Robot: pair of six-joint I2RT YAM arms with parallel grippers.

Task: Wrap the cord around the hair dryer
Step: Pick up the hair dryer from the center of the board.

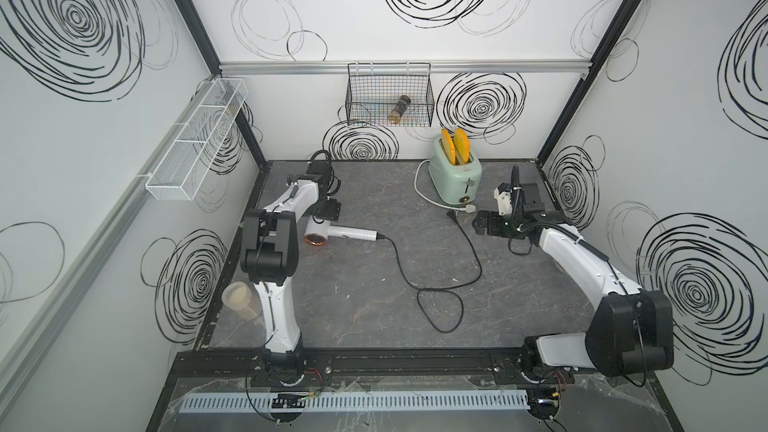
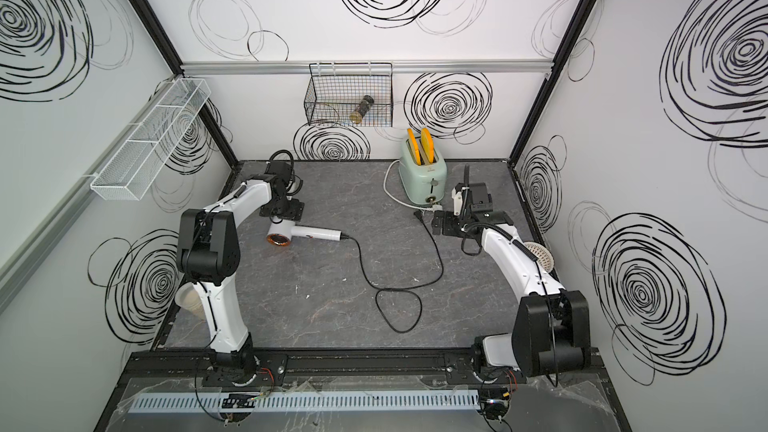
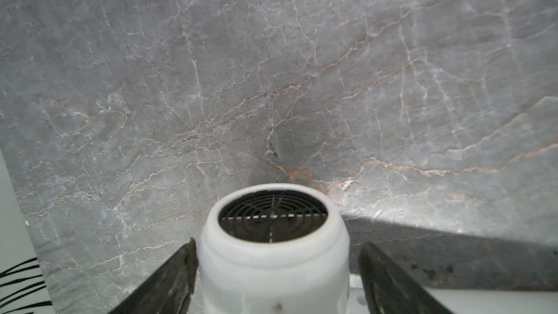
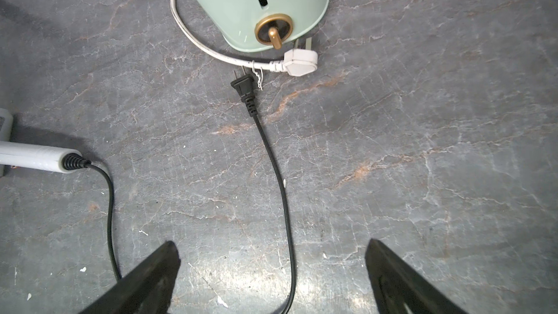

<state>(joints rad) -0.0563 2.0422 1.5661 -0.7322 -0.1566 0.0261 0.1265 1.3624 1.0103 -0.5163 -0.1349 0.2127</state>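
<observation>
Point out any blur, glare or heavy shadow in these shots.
Left wrist view: the hair dryer sits close to the lens and looks soft, with a dark shadow on the table beside it. Right wrist view: glare on the table near the right hand; cord sharp. Both top views: even light, faint shadows.

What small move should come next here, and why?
Probably close the left gripper fully on the dryer head. Its jaws straddle the head, but one finger shows a gap beside it, so the dryer looks not yet clamped. The cord lies loose on the table below the open right gripper; pinning the dryer first should keep it from sliding when the cord gets pulled.
</observation>
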